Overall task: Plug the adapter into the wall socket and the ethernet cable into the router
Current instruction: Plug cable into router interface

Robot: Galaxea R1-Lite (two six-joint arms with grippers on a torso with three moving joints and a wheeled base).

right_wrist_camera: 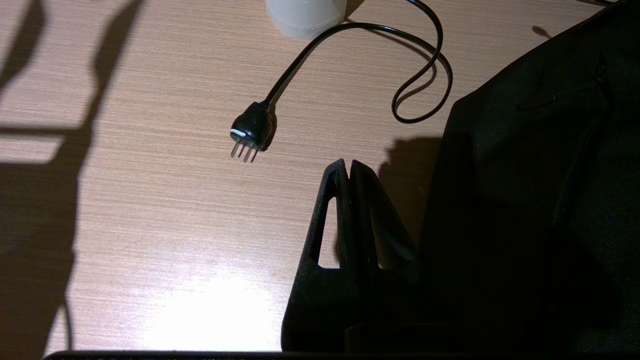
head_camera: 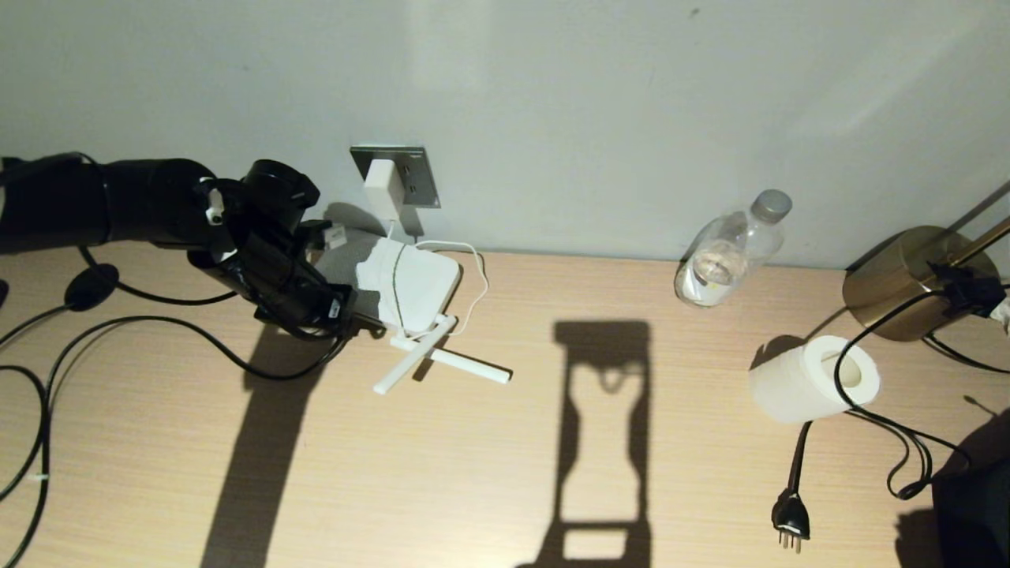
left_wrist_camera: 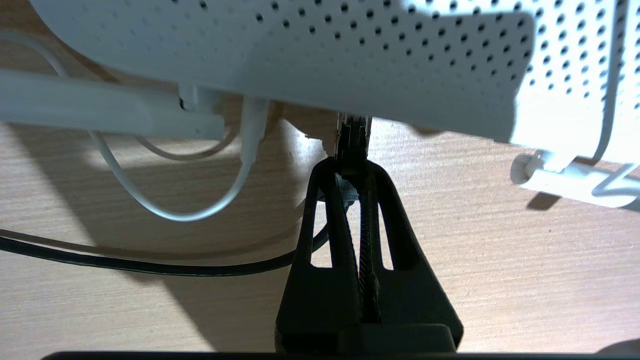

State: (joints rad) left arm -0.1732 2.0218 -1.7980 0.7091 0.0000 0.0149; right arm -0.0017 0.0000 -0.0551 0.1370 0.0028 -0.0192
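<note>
Pinching the ethernet cable connector, left gripper is aligning its long axis straight ahead into the router edge; right gripper is idling, jaws pressed together.

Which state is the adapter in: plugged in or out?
Plugged in: the adapter sits flat against the wall socket, its cord hanging below.

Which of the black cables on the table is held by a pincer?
The ethernet cable, pinched at its connector by the left pincer against the router; the three-pin plug lies free.
</note>
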